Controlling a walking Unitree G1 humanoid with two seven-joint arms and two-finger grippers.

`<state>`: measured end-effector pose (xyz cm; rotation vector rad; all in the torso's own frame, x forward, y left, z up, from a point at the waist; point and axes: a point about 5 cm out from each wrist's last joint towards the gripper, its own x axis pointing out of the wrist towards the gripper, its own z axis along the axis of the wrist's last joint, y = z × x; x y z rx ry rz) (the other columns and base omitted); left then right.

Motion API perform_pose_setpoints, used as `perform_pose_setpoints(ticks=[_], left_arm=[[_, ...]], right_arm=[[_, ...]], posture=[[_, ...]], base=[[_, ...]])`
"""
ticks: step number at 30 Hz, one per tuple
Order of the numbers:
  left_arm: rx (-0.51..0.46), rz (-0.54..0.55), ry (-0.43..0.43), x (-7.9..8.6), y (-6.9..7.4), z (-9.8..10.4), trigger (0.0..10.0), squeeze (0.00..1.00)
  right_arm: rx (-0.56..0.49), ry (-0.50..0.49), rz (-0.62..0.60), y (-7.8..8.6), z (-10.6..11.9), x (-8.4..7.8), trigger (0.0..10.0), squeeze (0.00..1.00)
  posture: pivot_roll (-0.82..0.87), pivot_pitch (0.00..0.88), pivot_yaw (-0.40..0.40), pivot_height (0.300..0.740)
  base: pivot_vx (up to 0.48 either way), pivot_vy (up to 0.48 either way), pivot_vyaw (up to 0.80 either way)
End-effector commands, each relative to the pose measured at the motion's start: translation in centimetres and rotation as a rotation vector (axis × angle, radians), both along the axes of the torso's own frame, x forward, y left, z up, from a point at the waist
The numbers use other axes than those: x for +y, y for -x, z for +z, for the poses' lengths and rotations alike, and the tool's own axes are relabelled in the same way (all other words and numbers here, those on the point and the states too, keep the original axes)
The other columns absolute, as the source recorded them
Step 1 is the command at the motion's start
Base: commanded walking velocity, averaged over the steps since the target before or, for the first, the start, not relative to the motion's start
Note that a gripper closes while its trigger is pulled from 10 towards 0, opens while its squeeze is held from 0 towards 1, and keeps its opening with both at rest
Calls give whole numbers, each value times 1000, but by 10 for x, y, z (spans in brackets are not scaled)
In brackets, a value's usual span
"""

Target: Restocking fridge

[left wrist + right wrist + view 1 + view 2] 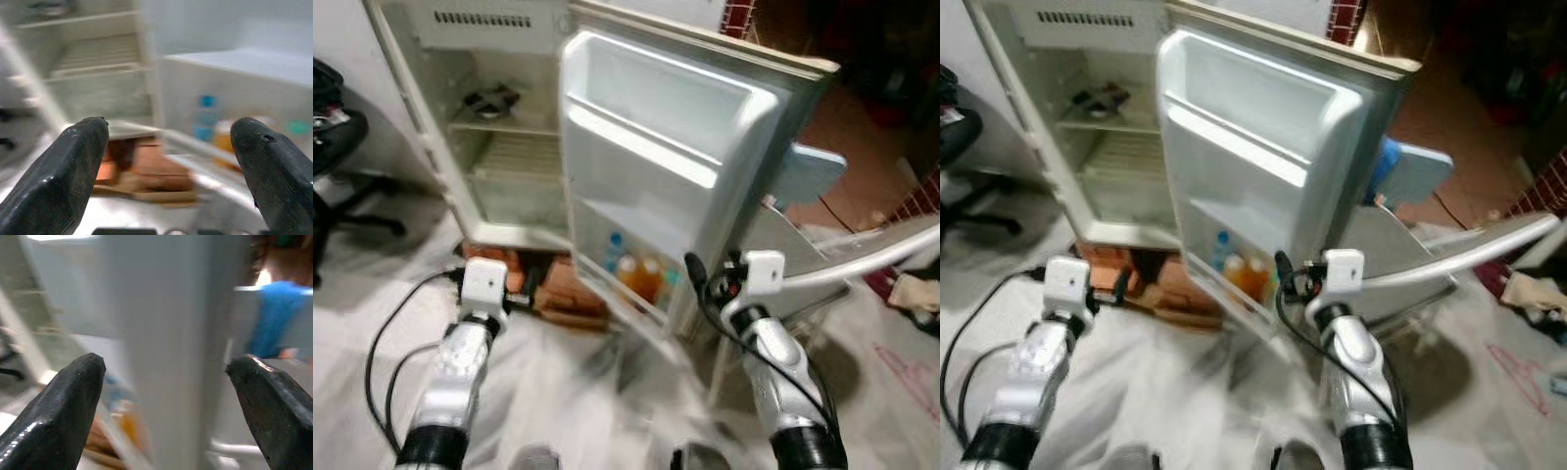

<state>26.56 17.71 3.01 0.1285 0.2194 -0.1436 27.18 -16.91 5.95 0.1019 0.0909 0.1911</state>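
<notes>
While the fridge (489,147) stands open with bottles (636,272) on its door (656,166) shelf, the left gripper (171,147) and right gripper (166,382) hang spread wide, holding nothing, the right one's fingers in front of the door's edge.

Two silver arms here, each capped by a white boxy wrist block and ringed in black lower down; black cables loop off the left arm (460,362) and coil along the right arm (778,357); glossy, blunt black fingers (58,171)
</notes>
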Motion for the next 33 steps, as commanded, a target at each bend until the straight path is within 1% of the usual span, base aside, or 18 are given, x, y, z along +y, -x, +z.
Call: perform_pose_setpoints(ticks=[1, 6, 7, 9, 10, 11, 13, 16, 18, 21, 24, 27, 29, 30, 33], left_arm=[[-6, 15, -28, 9, -1, 3, 10000, 0], [-7, 14, -26, 9, -2, 3, 10000, 0], [-7, 19, 6, 9, -2, 3, 10000, 0], [1, 42, 57, 10, -2, 4, 10000, 0], [5, 47, 62, 11, -2, 4, 10000, 0], [8, 49, 59, 11, -2, 4, 10000, 0], [28, 57, 62, 14, -1, 1, 10000, 0], [31, 73, 52, 20, 0, 1, 10000, 0], [22, 79, 47, 23, 1, 3, 10000, 0], [13, 90, 28, 30, 6, 6, 10000, 0], [3, 96, 42, 37, 12, 6, 10000, 0], [6, 105, 48, 37, 11, 5, 10000, 0], [-7, 99, 61, 33, 8, 7, 10000, 0], [-12, 93, 77, 30, 7, 8, 10000, 0], [-15, 80, 80, 28, 8, 9, 10000, 0]], right_arm=[[-62, -14, 16, -5, 11, 9, 10000, 0], [-62, -38, 13, -6, 13, 11, 10000, 0], [-64, -54, 30, -7, 14, 14, 10000, 0], [-92, -40, 85, -7, 19, 20, 10000, 0], [-99, -36, 94, -8, 20, 23, 10000, 86], [-101, -35, 95, -8, 21, 24, 10000, 86], [-103, -30, 79, -12, 22, 23, 10000, 0], [-107, -33, 30, -18, 24, 20, 10000, 0], [-111, -3, -8, -21, 26, 17, 10000, 0], [-132, -2, -68, -25, 31, 11, 10000, 0], [-123, -24, -115, -23, 28, 5, 10000, 0], [-122, -14, -125, -21, 25, 6, 10000, 0], [-141, 18, -116, -21, 26, 9, 10000, 0], [-145, 10, -131, -20, 27, 9, 10000, 0], [-157, 4, -166, -18, 29, 6, 10000, 0]], posture=[[10, 0, -6, 740], [13, 0, -4, 740], [13, 0, -3, 740], [13, 0, -1, 740], [14, 0, -1, 740], [14, 0, -1, 740], [19, 0, -2, 740], [21, 0, -2, 740], [23, 7, -1, 740], [25, 14, 0, 740], [40, 8, -17, 740], [42, 5, -18, 740], [43, 2, -18, 740], [40, 0, -19, 740], [34, 0, -16, 740]], base=[[0, -480, 575], [0, -480, 705], [0, 0, 756], [0, 0, 756], [0, 0, 763], [0, 0, 763], [0, 0, 763], [0, 0, 133], [0, 0, 0], [0, 0, 0], [0, 0, 0], [0, 0, 0], [289, 0, 763], [326, 0, 750], [365, 0, 600]])
